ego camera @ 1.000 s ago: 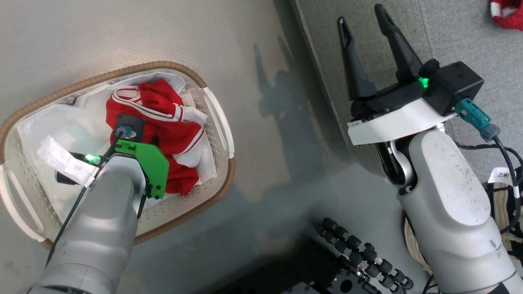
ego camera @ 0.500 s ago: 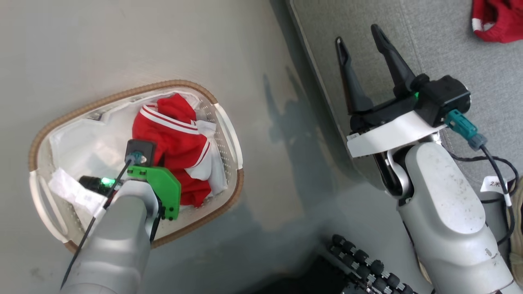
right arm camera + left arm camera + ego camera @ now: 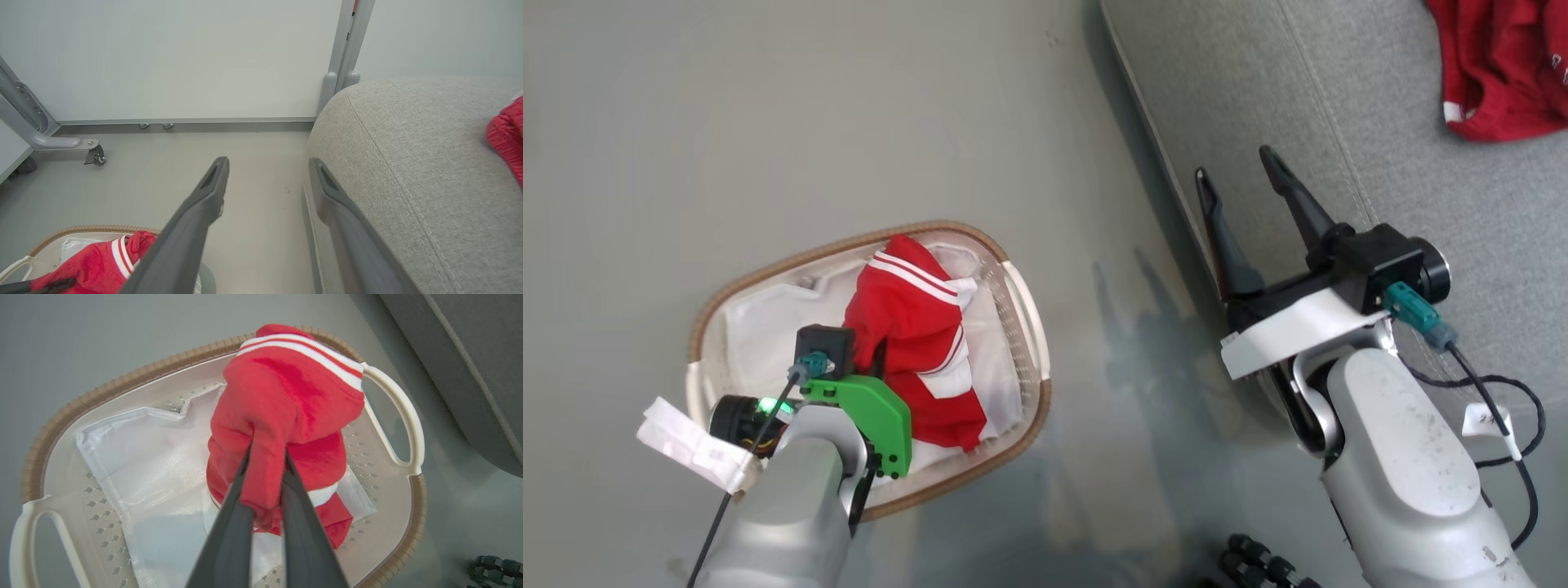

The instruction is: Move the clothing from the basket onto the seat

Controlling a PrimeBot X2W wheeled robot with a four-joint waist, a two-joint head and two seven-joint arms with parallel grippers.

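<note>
My left gripper point(image 3: 267, 451) is shut on a red garment with white stripes point(image 3: 286, 396), a fold of it pinched between the two fingers. The clothing point(image 3: 907, 327) hangs bunched over the right half of the basket point(image 3: 792, 257), its lower end still inside. The basket's brown rim point(image 3: 122, 381) and white liner point(image 3: 155, 457) show below. My right gripper point(image 3: 1233, 163) stands open and empty over the left edge of the grey seat point(image 3: 1298, 98). A second red garment point(image 3: 1494, 73) lies on the seat at the far right.
The basket stands on grey floor left of the seat point(image 3: 408, 163). A wheeled metal frame leg point(image 3: 61, 143) and a post point(image 3: 347, 53) stand by the white wall. My base's dark rollers point(image 3: 1258, 563) show near the bottom. Cables point(image 3: 1503, 408) hang off the right arm.
The head camera has moved, so the whole picture has shifted. My left gripper has drawn the red garment up from the pile in the basket. The right gripper stays open.
</note>
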